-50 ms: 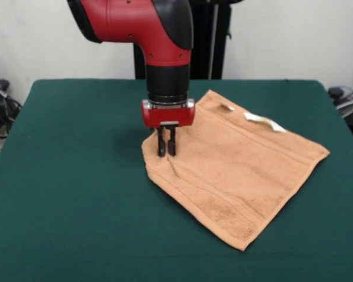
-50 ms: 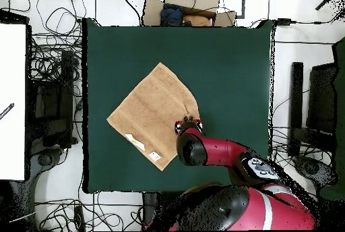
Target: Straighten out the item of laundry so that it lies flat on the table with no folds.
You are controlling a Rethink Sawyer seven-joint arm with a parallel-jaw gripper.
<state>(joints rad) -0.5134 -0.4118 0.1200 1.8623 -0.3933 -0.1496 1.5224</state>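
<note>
Green desk (image 1: 59, 176) carries our nearly flat towel (image 1: 241, 170); our pincer (image 1: 166, 150) pinches its last rumpled corner, clenched on cloth.

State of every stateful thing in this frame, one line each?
Towel: spread nearly flat on the table, one corner under the gripper still bunched, with a crease.
White label: sticking up at the far edge.
Gripper: fingers close together, down on the bunched corner.
</note>
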